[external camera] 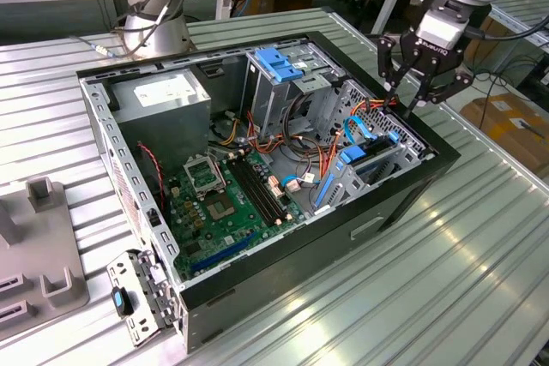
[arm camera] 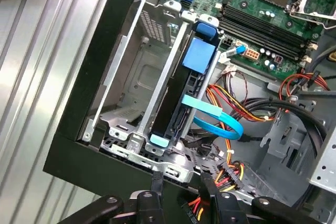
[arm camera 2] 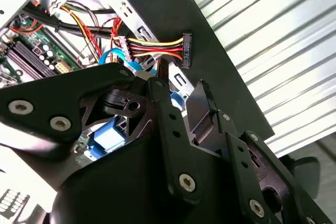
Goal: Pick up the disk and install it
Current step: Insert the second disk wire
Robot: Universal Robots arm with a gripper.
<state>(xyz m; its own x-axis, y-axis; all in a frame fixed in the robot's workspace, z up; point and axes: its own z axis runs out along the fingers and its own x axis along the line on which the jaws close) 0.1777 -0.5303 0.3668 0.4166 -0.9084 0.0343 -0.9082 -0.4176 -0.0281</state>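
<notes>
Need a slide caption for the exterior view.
Open gripper hovers over the PC case corner, beside the disk in its bay.

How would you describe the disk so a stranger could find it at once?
Start at the open black computer case on the ribbed metal table. In its corner nearest the claw, a grey bay holds the disk standing on edge. Its bright blue frame sets it apart from the thin blue cables beside it.
</notes>
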